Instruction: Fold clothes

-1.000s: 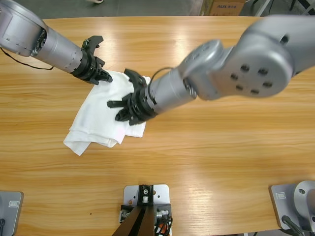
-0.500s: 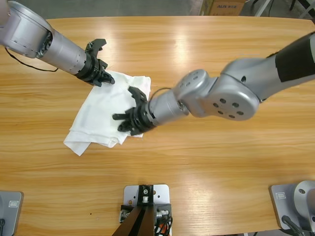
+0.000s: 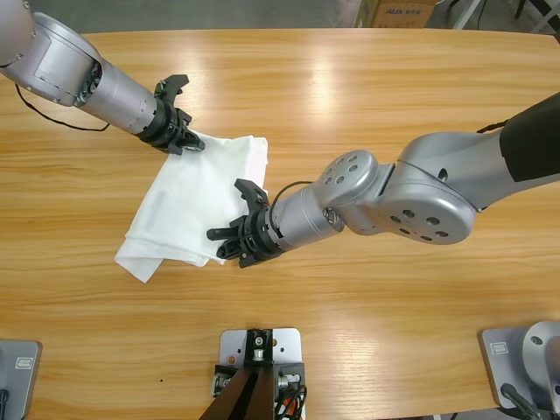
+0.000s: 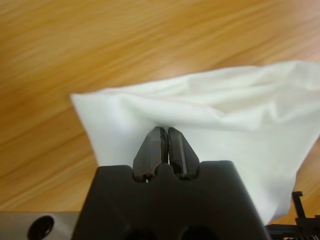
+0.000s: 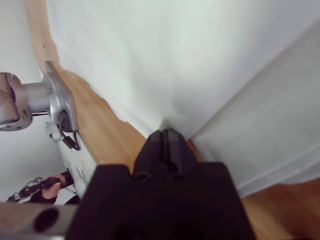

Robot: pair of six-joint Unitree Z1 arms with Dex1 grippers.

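The white T-shirt (image 3: 197,197) lies partly folded and rumpled left of the table's middle; no lettering or neck shows. My left gripper (image 3: 187,140) reaches in from the upper left and is shut on the shirt's far corner. In the left wrist view its jaws are pressed together on the white fabric (image 4: 225,110), at the left gripper (image 4: 165,134). My right gripper (image 3: 231,242) comes from the right and is shut on the shirt's near right edge. In the right wrist view the cloth (image 5: 175,50) stretches away from the right gripper (image 5: 167,132).
Bare wooden tabletop (image 3: 367,87) spreads to the right and front of the shirt. A cardboard box (image 3: 398,10) stands beyond the far edge. The right arm's big silver elbow (image 3: 411,197) hangs over the table's middle right.
The right gripper has drawn the shirt's edge toward the table's front, and its elbow has swung down and right. The left gripper has held the far corner, shifting only slightly. The cloth is more stretched out.
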